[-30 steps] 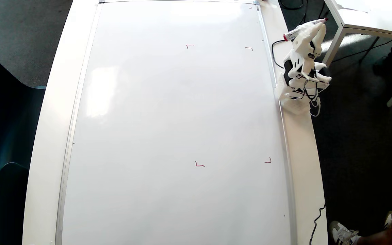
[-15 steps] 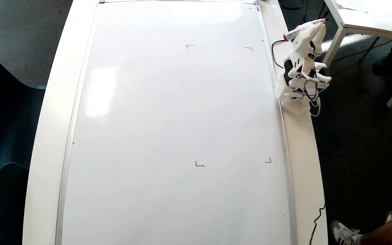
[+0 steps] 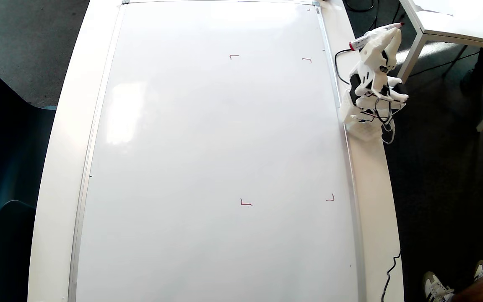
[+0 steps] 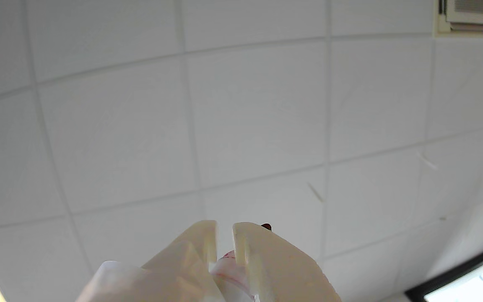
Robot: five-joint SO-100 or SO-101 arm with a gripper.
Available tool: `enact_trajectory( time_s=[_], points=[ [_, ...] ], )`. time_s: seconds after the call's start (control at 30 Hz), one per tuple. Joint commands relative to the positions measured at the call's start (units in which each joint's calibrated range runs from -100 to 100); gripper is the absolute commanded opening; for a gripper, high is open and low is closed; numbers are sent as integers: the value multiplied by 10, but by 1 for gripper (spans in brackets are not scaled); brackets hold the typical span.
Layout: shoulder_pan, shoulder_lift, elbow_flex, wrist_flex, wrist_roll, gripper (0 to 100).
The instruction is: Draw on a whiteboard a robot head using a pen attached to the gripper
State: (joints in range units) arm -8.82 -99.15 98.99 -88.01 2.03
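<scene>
Lying flat on the white desk [image 3: 59, 138], the whiteboard [image 3: 208, 159] bears only four small red corner marks [image 3: 245, 203]; no robot head drawing is visible. The arm stands folded at the desk's right edge in the overhead view, off the board. Its hand [image 3: 386, 33] is narrowly closed around the pen [image 3: 361, 42], pointing toward ceiling tiles [image 4: 258, 109] in the wrist view.

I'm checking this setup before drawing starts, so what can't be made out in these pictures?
- Whiteboard: bottom edge cut off by the overhead frame.
- Pen: partly covered by the pincer overhead; in the wrist view only its red tip peeks out.
- Pincer grip: the fingers stand close together, but contact with the pen is hidden.
- Person's shoe: body cut off at the overhead corner.
</scene>
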Motion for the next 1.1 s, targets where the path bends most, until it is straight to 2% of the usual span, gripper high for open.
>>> enact_trajectory(
  time_s=[0.0, 0.57, 0.63, 0.8, 1.07],
  points=[
    [0, 3, 4, 0, -1, 1],
    [1, 9, -3, 16, 1, 1],
    [2, 4, -10, 50, 1, 1],
    [2, 5, -112, 219, 1, 1],
    [2, 10, -251, 397, 1, 1]
  ],
)
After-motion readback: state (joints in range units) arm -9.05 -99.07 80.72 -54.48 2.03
